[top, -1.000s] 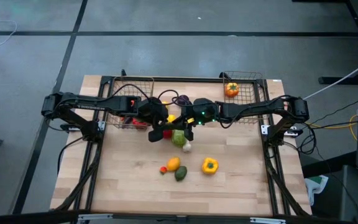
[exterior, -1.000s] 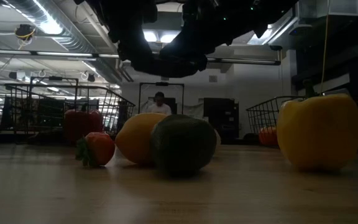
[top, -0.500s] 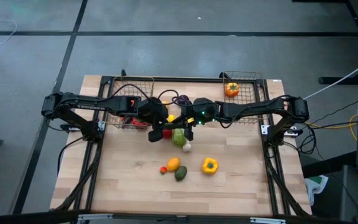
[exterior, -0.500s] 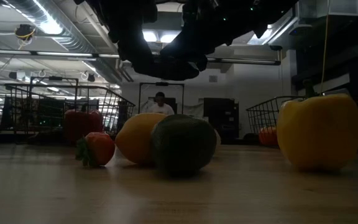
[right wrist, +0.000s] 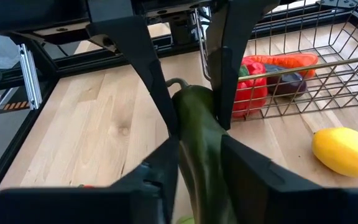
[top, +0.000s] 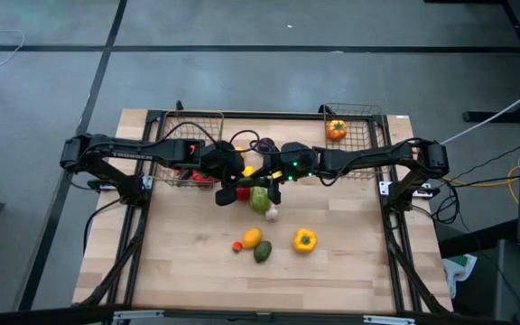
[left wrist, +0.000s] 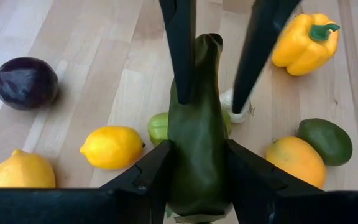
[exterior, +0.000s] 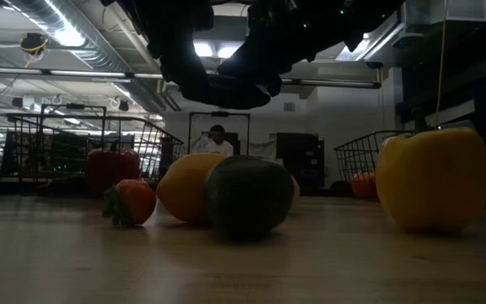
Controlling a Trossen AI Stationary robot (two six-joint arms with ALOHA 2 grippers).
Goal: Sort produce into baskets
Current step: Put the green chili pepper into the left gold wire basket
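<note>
Room: grey floor all round a light wooden worktop (top: 188,271); across the worktop at table height, shelving and a person far behind.
Left hand (left wrist: 196,171): over the worktop's middle, toward 12 o'clock, clamped on a dark green cucumber (left wrist: 197,149).
Right hand (right wrist: 194,152): meets the left from the opposite side, its fingers opening around the same cucumber, letting it go to the left.
Under the hands: a pale green piece (top: 259,200) and a small white piece (top: 271,214), just beside each other.
Nearby: two lemons (left wrist: 112,147), a purple eggplant (left wrist: 26,83).
Toward 6 o'clock: yellow pepper (top: 305,240), orange-yellow fruit (top: 252,237), avocado (top: 262,253), tiny tomato (top: 237,246), the last three bunched together.
Left basket (top: 208,118): at 11 o'clock by the far edge, red and orange pieces inside (right wrist: 253,78).
Right basket (top: 368,135): at 1 o'clock, one orange pepper (top: 336,130) in it.
Open room: bare wood along the near edge and both near corners.
</note>
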